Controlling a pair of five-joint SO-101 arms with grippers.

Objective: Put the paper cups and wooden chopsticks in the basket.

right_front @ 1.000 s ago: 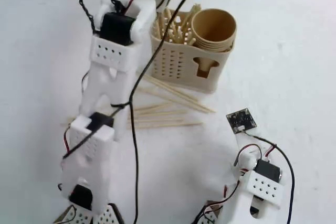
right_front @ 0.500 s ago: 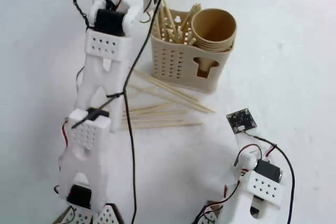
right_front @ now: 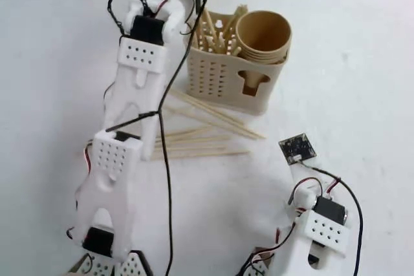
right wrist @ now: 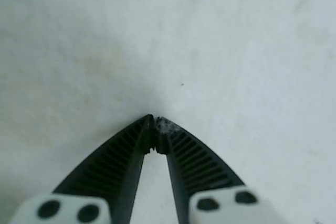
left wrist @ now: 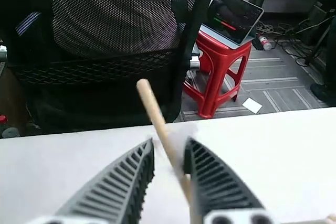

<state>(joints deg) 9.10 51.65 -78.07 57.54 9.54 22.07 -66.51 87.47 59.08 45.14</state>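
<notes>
High view: a flat white surface [right_front: 362,63] carries a beige moulded basket [right_front: 226,82]. The basket is rectangular, its walls are perforated with a regular grid of small holes, and one wall has a keyhole-shaped slot. Nested tan paper cups [right_front: 263,33], smooth and round-rimmed, stand in the basket's right side. Thin wooden chopsticks [right_front: 213,27] lean upright in its left side. Loose chopsticks [right_front: 207,143] lie fanned on the surface just in front of the basket, some passing under the left arm [right_front: 139,85], a white, boxy plastic arm that extends to the basket's left rim. The right arm [right_front: 320,224] sits low at the near edge, well apart from the basket. Left wrist view: the left jaws, dark and ribbed, are partly open. One round, pale chopstick [left wrist: 159,124] rises between them, against one jaw and apart from the other. Right wrist view: the right jaws, equally ribbed, are closed tip to tip over the matt surface and hold nothing.
</notes>
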